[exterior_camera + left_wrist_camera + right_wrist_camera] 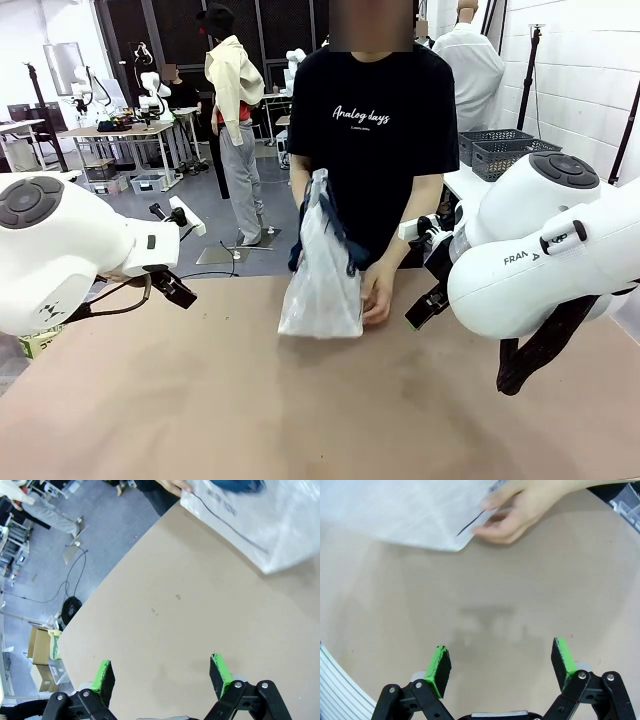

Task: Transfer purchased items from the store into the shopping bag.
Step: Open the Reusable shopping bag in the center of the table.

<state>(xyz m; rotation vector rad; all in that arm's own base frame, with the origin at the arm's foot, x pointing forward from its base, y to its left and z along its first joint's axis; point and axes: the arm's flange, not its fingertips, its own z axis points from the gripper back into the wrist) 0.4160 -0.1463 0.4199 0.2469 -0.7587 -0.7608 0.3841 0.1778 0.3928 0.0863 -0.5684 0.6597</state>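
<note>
**Both grippers open over a bare table while a person steadies the shopping bag at the far edge**

A brown table stretches away from the camera toward a person in a black T-shirt who stands at its far side. The shopping bag, translucent whitish plastic, stands upright on the table in front of the person, near the far edge and roughly midway between the two arms. Navy straps hang down from its top. The person's hand rests against the bag's lower corner on the robot's right side.

The two white robot arms come in from either side of the front view, both well apart from the bag.

In the left wrist view, the left gripper hangs above bare tabletop with its green-padded fingers spread wide and nothing between them. The bag lies far ahead, at the picture's upper right.

In the right wrist view, the right gripper is likewise spread wide and empty above the table. Beyond it, at the top, the bag's lower corner meets the person's hand, whose fingertips pinch its edge.

Two dark grey lattice baskets sit on a side surface behind the right arm.
</note>
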